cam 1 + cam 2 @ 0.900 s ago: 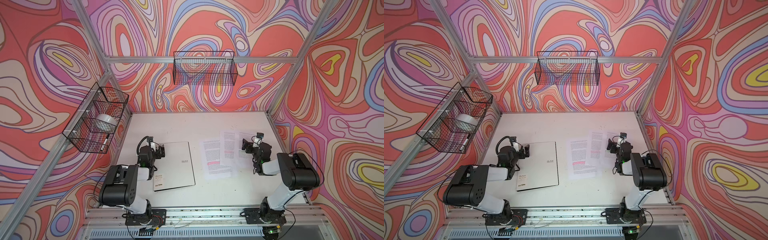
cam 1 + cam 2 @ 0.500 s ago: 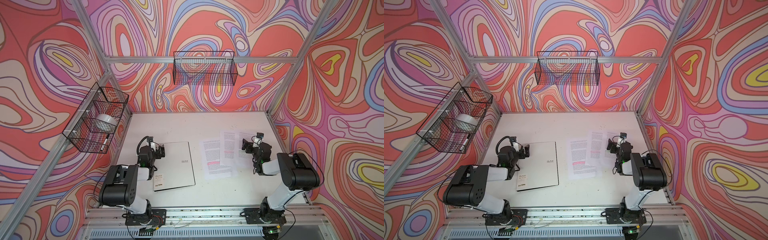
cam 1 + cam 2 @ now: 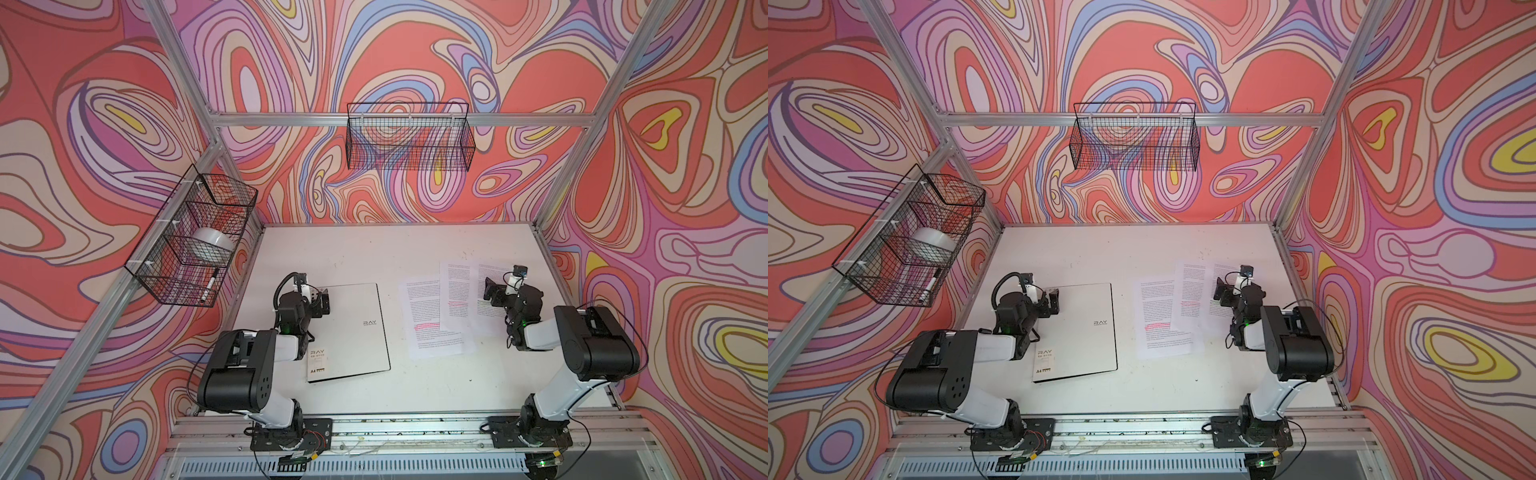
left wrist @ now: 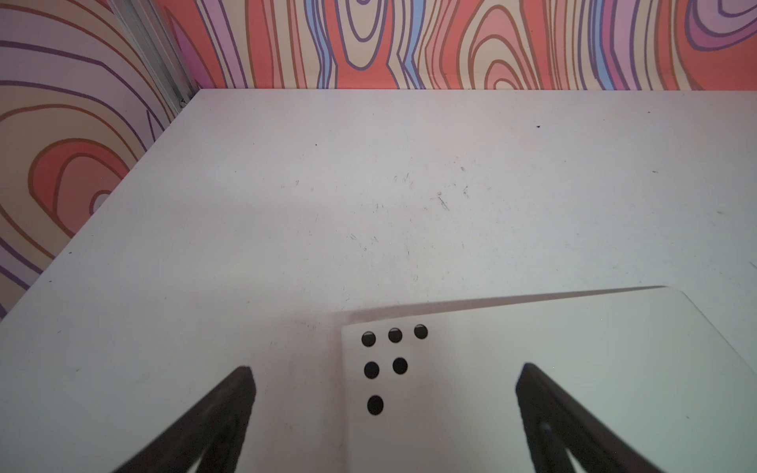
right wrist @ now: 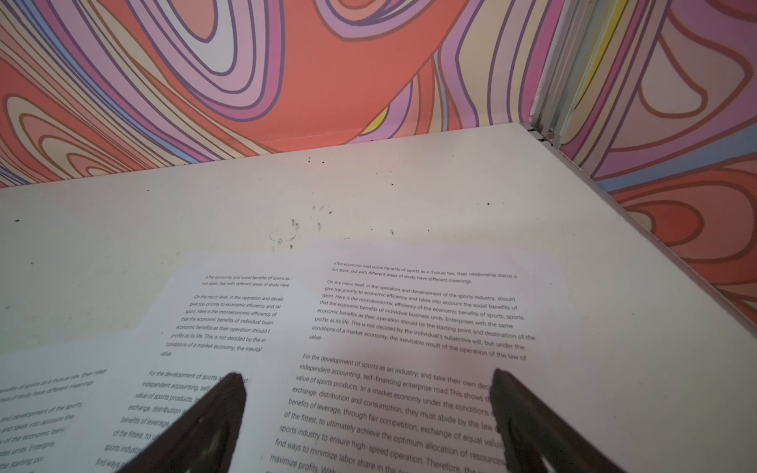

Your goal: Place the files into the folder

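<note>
Folder (image 3: 353,328): closed, table (image 3: 374,257) L-centre, long axis near-to-far. Files (image 3: 440,311): overlapping sheets to its R, same axis, text tops toward back wall (image 3: 395,199). L gripper (image 4: 387,370) over folder corner, R gripper (image 5: 364,376) over files: both agape, empty.

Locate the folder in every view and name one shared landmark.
Top view: folder left of centre, closed.
Top view: folder likewise left of centre.
Left wrist: its dotted corner under the open left hand.
Right wrist: not in it.
Landmark: left hand at that corner.
</note>
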Controlling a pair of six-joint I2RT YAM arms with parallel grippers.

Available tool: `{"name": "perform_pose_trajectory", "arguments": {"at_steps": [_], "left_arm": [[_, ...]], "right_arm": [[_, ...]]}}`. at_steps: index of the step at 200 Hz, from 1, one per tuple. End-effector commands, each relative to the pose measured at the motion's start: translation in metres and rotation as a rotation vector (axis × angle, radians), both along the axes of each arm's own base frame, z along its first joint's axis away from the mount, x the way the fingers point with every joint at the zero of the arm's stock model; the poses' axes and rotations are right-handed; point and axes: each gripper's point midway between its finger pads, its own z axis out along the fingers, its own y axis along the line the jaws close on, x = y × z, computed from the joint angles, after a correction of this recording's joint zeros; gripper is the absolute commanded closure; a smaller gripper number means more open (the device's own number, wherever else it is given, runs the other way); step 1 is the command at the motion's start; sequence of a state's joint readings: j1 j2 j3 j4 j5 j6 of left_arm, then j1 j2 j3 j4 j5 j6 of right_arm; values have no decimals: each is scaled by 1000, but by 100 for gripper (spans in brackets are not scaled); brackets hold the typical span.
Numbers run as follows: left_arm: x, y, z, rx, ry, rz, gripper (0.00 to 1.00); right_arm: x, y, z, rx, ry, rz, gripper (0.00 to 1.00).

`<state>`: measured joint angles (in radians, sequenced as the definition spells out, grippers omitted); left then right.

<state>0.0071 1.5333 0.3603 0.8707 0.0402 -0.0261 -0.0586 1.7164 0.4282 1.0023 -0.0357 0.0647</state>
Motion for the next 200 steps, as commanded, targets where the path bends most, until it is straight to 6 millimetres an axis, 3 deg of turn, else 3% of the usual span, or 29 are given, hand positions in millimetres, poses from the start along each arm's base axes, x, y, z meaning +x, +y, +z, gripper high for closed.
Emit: {"name": "perform_pose_trajectory", "arguments": {"at_steps": [1, 126, 163, 200], "left_arm": [[6, 0, 6, 15, -20, -2, 0], [6, 0, 7, 18, -23, -3, 0], [6, 1, 15, 25, -17, -2, 0], [4, -31, 43, 139, 61, -115, 0]], "right_arm": [[4, 0, 7, 3, -20, 3, 1], [7, 3, 5, -33, 1, -10, 1], [11, 0, 22, -35, 25, -27, 1], [8, -3, 51, -14, 54, -65, 1]]}}
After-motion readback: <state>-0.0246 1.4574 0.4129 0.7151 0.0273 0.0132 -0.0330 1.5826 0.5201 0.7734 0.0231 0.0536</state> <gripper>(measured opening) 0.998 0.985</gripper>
